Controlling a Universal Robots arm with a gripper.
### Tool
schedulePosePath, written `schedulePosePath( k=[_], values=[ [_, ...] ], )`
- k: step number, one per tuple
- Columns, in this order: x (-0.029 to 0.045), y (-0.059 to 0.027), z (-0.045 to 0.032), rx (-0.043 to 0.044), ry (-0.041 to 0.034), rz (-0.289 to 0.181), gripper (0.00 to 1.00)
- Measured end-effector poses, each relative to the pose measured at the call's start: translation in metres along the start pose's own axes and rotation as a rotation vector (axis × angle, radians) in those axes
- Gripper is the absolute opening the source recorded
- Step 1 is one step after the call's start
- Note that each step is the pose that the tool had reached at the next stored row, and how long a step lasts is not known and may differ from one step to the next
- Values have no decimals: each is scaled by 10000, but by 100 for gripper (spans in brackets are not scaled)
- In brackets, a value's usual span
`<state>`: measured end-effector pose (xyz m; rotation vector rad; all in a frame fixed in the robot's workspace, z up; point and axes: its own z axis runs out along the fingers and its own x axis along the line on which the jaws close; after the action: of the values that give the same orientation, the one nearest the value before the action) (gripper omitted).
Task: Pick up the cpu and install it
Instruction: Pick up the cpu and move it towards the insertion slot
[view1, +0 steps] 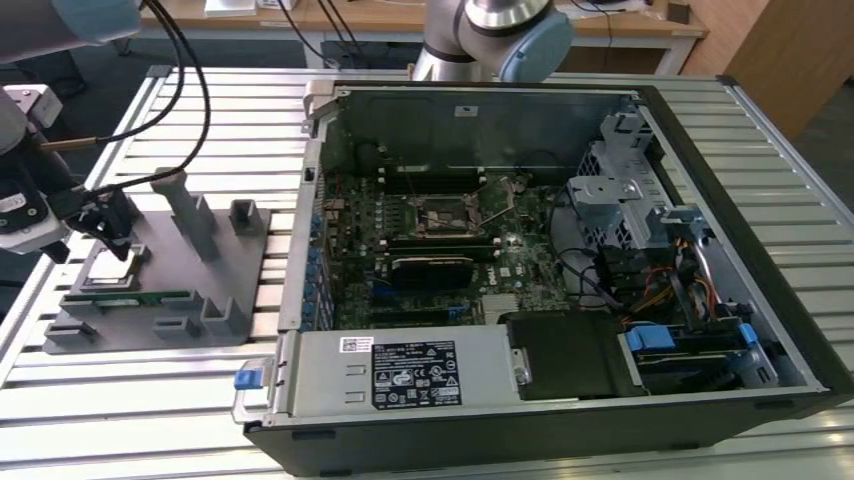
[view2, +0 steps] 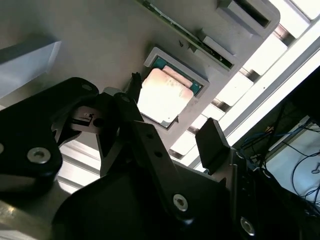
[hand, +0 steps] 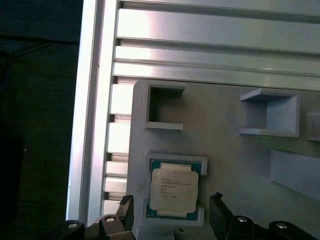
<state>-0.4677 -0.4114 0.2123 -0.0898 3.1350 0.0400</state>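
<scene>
On the exterior view's left, the end effector (view1: 114, 235) hangs over the grey fixture plate (view1: 174, 300) on the bench (view1: 134, 420). Its jaws are spread wide on either side of the cpu (hand: 174, 187), which lies ungripped in its pocket. Rightward sits the open computer case (view1: 467, 125).
</scene>
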Motion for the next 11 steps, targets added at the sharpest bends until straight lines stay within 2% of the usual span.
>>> schedulePosePath(
  k=[11],
  values=[
    [-5, -5, 195, 0, 1, -3, 70]
  ],
)
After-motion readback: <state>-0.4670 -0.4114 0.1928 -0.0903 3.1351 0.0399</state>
